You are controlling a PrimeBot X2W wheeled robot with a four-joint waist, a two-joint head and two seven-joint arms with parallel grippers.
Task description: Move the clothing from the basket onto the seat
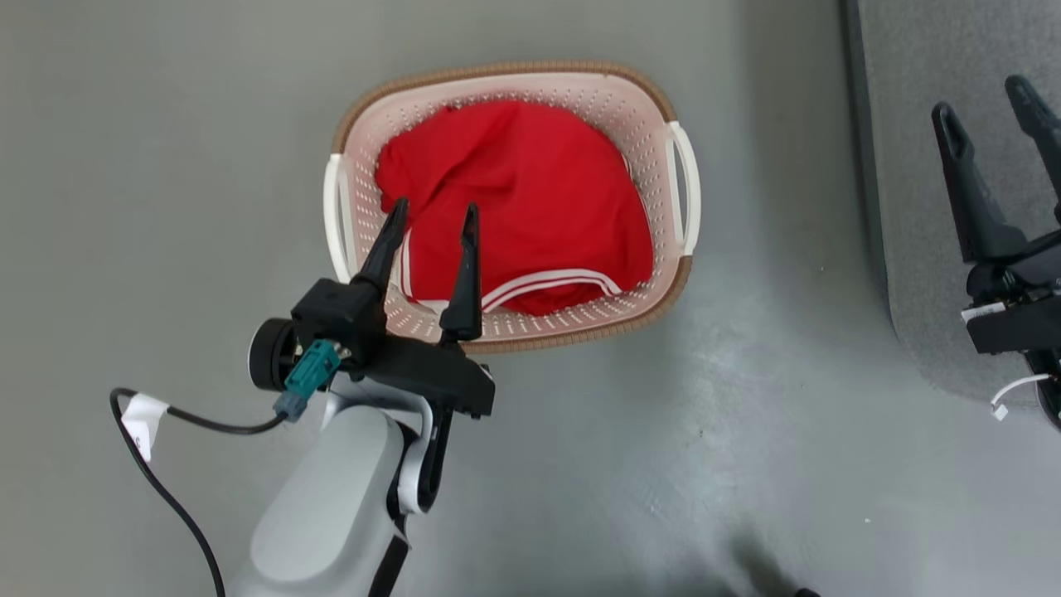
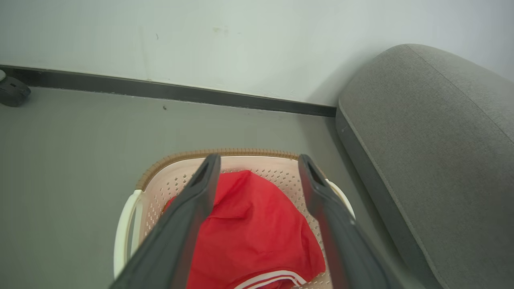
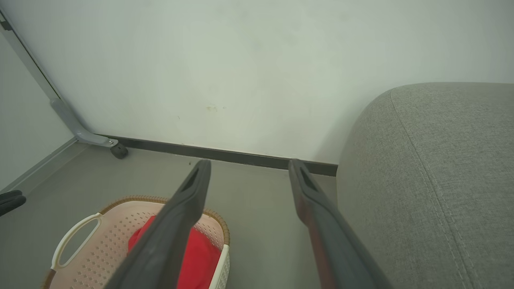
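The red clothing [image 1: 522,199] with white stripe trim lies crumpled inside the cream basket [image 1: 683,189] on the grey floor. My left gripper [image 1: 435,209] hangs open over the basket's near left part, fingers spread above the fabric and holding nothing. From the left wrist view the clothing [image 2: 249,237] lies between the two dark fingers [image 2: 188,216]. The grey seat [image 1: 920,166] is at the right, and my right gripper [image 1: 986,99] stands open over it with nothing in it. In the right wrist view the seat [image 3: 433,180] is to the right and the basket [image 3: 100,241] at the lower left.
A white wall [image 2: 241,44] with a dark skirting strip [image 2: 168,90] runs behind the basket. A metal frame leg with a castor [image 3: 119,150] stands by the wall at the left. A black cable [image 1: 166,489] trails from my left wrist. Bare floor [image 1: 771,274] separates basket and seat.
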